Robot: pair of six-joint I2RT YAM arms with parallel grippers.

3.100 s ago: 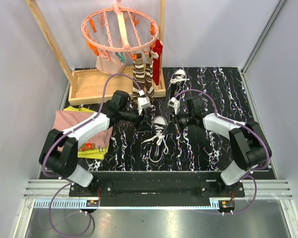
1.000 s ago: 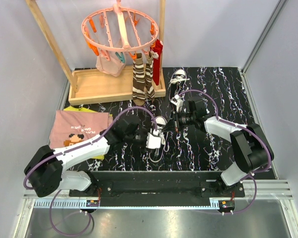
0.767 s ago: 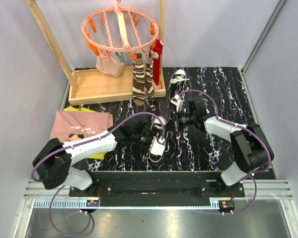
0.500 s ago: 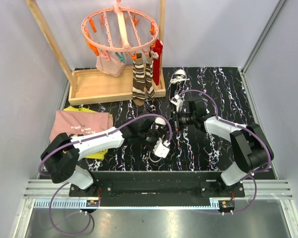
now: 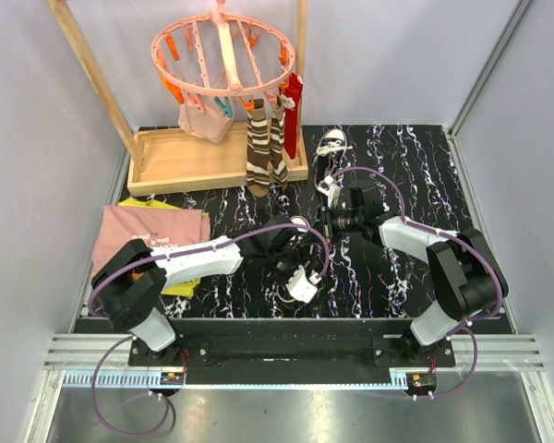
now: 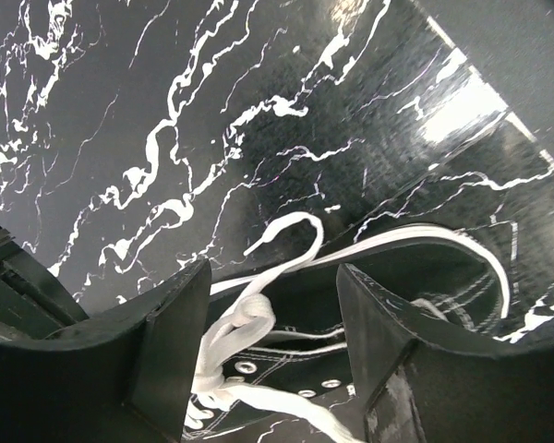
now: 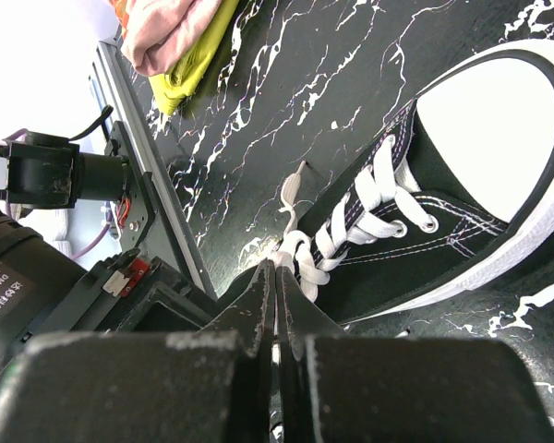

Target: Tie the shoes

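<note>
Left wrist view: your left gripper (image 6: 270,323) stands wide open and empty, its fingers (image 6: 166,341) on either side of the near shoe (image 6: 425,277), just over its laces (image 6: 240,323).
Right wrist view: your right gripper (image 7: 275,274) is pressed shut where the lace bunch runs into its tips; it looks to be pinching a strand.
Shoes: in the top view the near one lies at frame centre, half under your left arm; the other shoe (image 5: 331,145) sits upper centre, well apart.
Step, as I judge it: catching the second lace for the knot.
Doing it well: bring the left fingers down round one strand only, the free end (image 6: 270,234) at frame centre, and close on lace, not canvas. Hold the right pinch firm so the lace is taut.
Edges: the mat (image 5: 415,166) ends just below your left wrist in the top view, and the two grippers are near each other.
Open room: pull toward the lower right of the top view, away from the hanging socks (image 5: 263,152) and the folded shirt (image 5: 143,226).
</note>
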